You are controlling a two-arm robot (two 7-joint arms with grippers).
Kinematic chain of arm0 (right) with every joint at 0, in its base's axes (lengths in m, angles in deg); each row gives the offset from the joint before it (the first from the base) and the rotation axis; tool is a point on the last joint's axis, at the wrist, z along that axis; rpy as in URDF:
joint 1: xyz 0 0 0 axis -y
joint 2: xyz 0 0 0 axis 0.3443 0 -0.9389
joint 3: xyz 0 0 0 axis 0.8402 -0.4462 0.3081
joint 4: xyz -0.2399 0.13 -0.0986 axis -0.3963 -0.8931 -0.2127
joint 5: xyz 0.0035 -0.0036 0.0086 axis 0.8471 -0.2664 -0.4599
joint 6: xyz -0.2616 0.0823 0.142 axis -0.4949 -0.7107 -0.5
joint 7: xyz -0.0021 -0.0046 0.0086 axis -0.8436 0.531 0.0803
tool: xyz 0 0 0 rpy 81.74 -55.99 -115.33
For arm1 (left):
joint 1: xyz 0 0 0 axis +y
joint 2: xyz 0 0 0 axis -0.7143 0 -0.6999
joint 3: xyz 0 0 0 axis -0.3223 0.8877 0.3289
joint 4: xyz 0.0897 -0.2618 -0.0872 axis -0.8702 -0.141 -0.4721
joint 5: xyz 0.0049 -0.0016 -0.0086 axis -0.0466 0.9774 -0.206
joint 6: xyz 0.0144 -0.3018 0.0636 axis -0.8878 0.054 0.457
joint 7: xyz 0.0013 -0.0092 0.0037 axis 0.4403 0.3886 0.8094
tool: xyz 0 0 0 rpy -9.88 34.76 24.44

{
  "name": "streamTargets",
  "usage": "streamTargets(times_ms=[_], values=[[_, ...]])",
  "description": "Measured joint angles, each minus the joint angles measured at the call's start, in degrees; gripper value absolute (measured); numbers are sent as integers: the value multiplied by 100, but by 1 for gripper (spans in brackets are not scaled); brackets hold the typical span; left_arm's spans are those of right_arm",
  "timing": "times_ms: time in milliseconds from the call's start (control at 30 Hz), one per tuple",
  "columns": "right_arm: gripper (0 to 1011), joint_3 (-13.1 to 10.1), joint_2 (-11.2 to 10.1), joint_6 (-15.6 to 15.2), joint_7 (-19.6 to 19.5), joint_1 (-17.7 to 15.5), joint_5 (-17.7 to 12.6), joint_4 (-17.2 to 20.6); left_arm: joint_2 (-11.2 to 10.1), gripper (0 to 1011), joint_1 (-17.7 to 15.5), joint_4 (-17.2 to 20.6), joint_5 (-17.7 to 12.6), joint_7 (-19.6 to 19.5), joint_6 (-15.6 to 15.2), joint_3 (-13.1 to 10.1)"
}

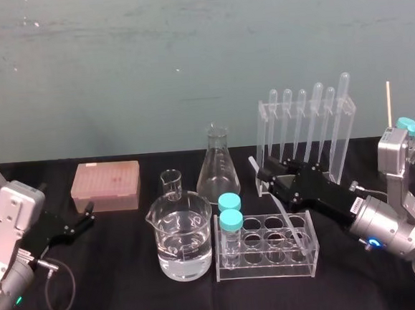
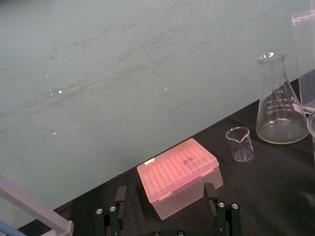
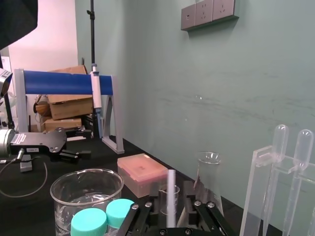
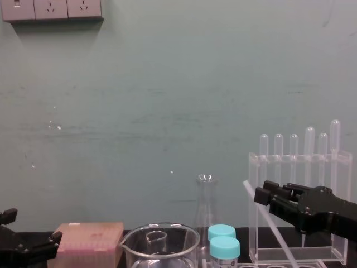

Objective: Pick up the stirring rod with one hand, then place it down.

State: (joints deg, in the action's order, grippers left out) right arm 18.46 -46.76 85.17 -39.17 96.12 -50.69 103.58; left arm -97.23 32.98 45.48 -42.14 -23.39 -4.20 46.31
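Observation:
The stirring rod (image 1: 289,225) is a thin translucent white stick. It leans tilted with its lower end in a front-row well of the clear tube rack (image 1: 267,269). In the right wrist view the stirring rod (image 3: 171,194) stands upright between the two fingers, with a small gap on each side. My right gripper (image 1: 259,174) reaches in from the right above the rack, its black fingers slightly parted around the rod's upper part, so it is open. In the chest view the rod (image 4: 270,220) slants down to the right past the right gripper (image 4: 260,196). My left gripper (image 1: 90,211) rests open at the far left.
A large beaker of water (image 1: 184,236), a small beaker (image 1: 171,183) and a conical flask (image 1: 219,165) stand left of the rack. Two teal-capped vials (image 1: 231,221) sit in the rack's left wells. A pipette stand (image 1: 305,118) rises behind it. A pink tip box (image 1: 105,184) lies back left.

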Motion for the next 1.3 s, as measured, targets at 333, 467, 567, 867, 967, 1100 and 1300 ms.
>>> streamTargets(times_ms=[333, 467, 567, 867, 967, 1100, 1300], values=[[609, -3, 0, 7, 0, -4, -1, 5, 0, 1000, 0, 0, 0, 0, 0, 0], [703, -3, 0, 10, 0, -4, -1, 5, 0, 1000, 0, 0, 0, 0, 0, 0], [822, -3, 0, 13, 0, -4, 0, 5, 0, 1000, 0, 0, 0, 0, 0, 0], [1003, -366, -4, 132, -631, -171, -19, 413, 0, 1000, 0, 0, 0, 0, 0, 0], [1003, -516, -6, 29, -1089, -276, 80, 597, 0, 1000, 0, 0, 0, 0, 0, 0], [1003, -751, -45, -401, -1976, -485, 360, 926, 0, 1000, 0, 0, 0, 0, 0, 0], [1003, -772, -215, -1272, -2575, -712, 751, 1129, 0, 1000, 0, 0, 0, 0, 0, 0]])
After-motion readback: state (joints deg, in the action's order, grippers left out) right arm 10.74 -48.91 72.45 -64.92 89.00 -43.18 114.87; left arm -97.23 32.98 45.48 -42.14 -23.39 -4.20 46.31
